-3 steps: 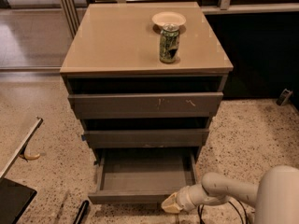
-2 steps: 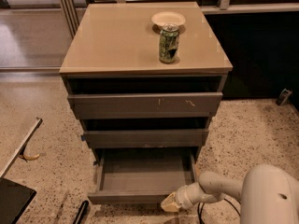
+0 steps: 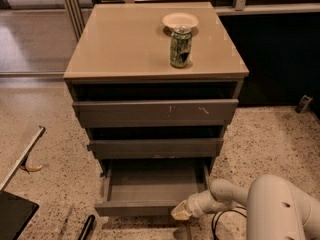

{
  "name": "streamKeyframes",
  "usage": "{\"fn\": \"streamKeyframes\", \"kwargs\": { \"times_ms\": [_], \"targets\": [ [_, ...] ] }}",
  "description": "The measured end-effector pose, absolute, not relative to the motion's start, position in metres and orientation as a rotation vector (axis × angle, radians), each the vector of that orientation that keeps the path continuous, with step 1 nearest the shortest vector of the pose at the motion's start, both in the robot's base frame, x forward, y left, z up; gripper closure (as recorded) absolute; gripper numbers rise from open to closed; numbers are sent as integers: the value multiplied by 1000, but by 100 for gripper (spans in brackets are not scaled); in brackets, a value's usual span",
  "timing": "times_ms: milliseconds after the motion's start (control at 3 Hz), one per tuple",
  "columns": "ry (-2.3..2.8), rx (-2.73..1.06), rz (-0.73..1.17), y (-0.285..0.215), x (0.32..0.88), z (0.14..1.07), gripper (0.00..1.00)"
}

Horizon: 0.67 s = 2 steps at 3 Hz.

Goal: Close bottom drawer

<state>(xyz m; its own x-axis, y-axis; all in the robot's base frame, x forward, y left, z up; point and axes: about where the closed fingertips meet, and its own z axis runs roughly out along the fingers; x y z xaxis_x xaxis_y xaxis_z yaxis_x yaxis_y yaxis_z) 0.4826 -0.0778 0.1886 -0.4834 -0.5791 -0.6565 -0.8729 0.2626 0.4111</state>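
The bottom drawer [image 3: 150,186] is the lowest of three dark grey-brown drawers in the cabinet. It stands pulled out, its shallow box empty, and its slim plain front [image 3: 135,208] faces me. My gripper [image 3: 181,211] is at the right end of that front, low on the floor side, at the end of my white arm [image 3: 225,194] that reaches in from the lower right. It seems to touch the drawer front.
A green can [image 3: 180,46] and a white bowl [image 3: 180,20] stand on the beige cabinet top [image 3: 125,44]. The top drawer [image 3: 155,112] and middle drawer [image 3: 155,147] are slightly out. A banana peel [image 3: 31,168] and a dark object [image 3: 12,216] lie on the speckled floor at left.
My arm has shifted a little; the gripper stays at the right end of the bottom drawer's front. The drawer looks slightly less far out than before.
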Motion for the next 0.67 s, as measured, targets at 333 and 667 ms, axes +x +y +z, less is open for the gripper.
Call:
{"fn": "streamKeyframes", "kwargs": {
  "times_ms": [333, 667],
  "targets": [
    [2148, -1301, 1031, -83, 506, 196, 35],
    [2122, -1299, 991, -83, 528, 207, 12]
  ]
}}
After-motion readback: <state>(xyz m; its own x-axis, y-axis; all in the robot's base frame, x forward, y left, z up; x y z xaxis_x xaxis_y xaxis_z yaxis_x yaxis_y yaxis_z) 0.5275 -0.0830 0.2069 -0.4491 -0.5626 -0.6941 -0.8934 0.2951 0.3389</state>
